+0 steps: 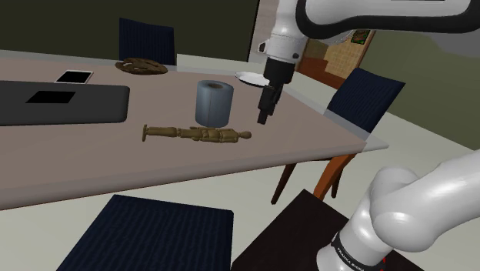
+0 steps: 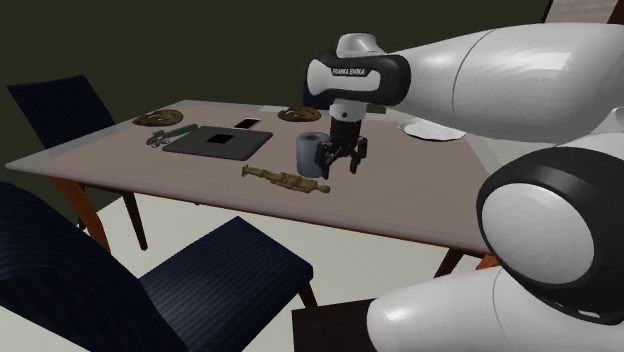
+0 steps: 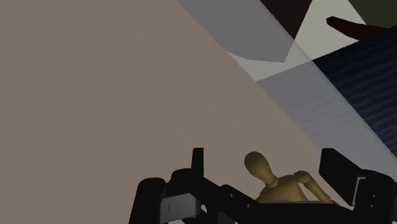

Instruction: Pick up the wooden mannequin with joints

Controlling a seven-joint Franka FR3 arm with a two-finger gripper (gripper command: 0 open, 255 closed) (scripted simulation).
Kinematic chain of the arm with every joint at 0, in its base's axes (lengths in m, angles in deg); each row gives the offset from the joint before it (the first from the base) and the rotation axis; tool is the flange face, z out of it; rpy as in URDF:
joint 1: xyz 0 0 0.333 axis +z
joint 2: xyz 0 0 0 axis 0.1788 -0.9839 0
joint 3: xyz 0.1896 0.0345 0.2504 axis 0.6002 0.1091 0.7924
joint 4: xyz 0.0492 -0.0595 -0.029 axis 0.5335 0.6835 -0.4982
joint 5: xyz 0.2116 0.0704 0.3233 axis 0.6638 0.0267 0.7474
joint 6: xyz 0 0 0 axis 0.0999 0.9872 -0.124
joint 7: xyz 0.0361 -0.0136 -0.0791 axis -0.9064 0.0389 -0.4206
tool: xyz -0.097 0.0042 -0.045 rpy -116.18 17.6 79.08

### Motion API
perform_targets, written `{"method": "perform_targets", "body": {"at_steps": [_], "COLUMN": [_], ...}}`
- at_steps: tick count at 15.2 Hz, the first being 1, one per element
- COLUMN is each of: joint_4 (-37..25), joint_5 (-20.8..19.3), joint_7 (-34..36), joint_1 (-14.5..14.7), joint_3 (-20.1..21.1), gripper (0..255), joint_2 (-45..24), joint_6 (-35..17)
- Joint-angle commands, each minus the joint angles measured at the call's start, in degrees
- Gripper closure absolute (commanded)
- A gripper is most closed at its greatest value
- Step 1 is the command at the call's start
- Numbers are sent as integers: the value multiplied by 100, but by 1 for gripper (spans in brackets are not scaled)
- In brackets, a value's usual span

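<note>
I have the hand (image 2: 340, 167) hovering open over the bench (image 1: 85, 165), fingers spread and touching nothing. The wooden mannequin (image 1: 201, 134) lies flat just near-side of the grey roll (image 1: 214, 102), head towards the shoulder view's right. I'm lined up over the head end, I reckon, to stay clear of that roll

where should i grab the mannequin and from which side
Grip the torso from straight above, across its width. The mannequin lies flat on the table; the torso is its thickest part, while the jointed legs are thin. The open hand hovers by its head.
</note>
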State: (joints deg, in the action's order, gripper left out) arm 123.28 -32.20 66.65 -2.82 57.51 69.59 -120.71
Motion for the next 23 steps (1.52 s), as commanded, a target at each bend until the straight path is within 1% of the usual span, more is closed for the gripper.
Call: {"method": "perform_targets", "body": {"at_steps": [1,5,6,13,15,16,23], "joint_4": [-16,-68,-70,464,464,474,522], "joint_5": [2,-27,-28,-5,-5,-4,0], "joint_7": [-306,-888,-908,-934,-934,-936,-932], "joint_1": [192,537,548,557,557,557,561], "joint_3": [116,337,345,371,371,370,375], "gripper": [0,0,0,0,0,255,255], "joint_2": [-219,-657,-671,-732,-732,-728,-711], "joint_6": [-324,-928,-948,-1542,-1542,-1548,-1577]}}
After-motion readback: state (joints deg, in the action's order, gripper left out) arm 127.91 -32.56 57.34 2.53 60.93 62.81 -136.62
